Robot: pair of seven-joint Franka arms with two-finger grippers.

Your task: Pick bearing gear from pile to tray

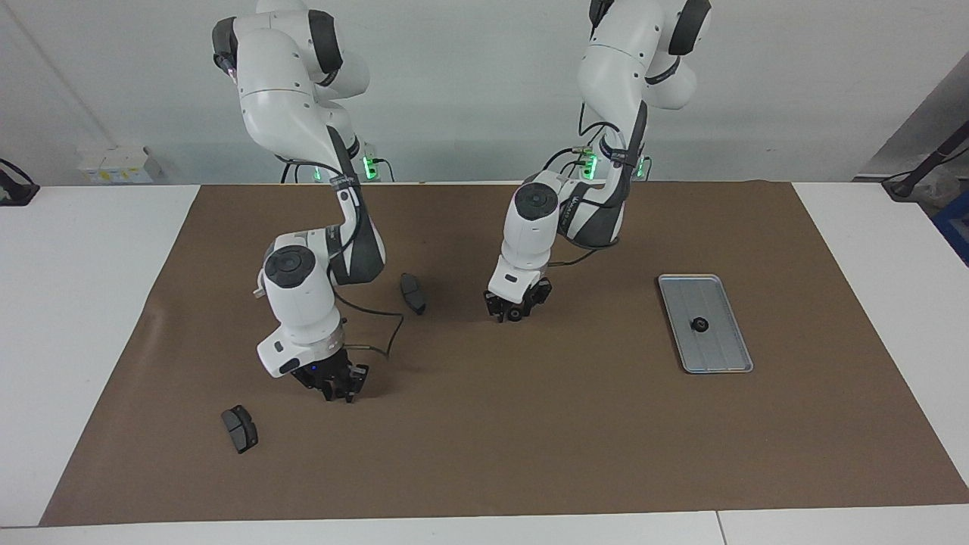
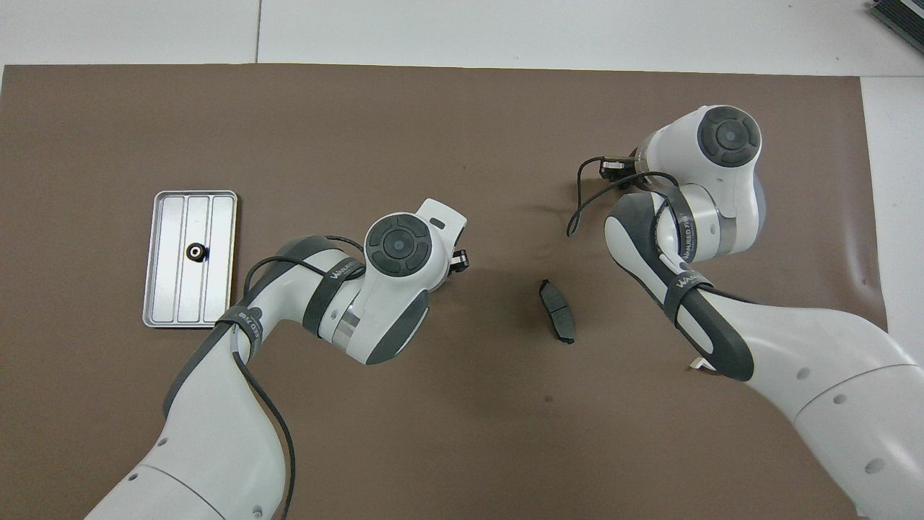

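The silver tray (image 1: 728,357) lies toward the left arm's end of the table, with one small black gear (image 1: 699,325) on it; the tray (image 2: 219,292) and gear (image 2: 195,251) also show in the overhead view. My left gripper (image 1: 517,309) hangs low over the brown mat between the tray and a dark grey brake-pad piece (image 1: 412,292), which the overhead view also shows (image 2: 557,310). My right gripper (image 1: 338,386) is low over the mat beside a second brake-pad piece (image 1: 239,428), which is hidden in the overhead view. No loose gears or white bracket show clearly.
The brown mat (image 1: 530,439) covers most of the white table. A small white bit (image 2: 696,367) peeks from under the right arm's forearm. A black cable loops off the right wrist (image 1: 378,333).
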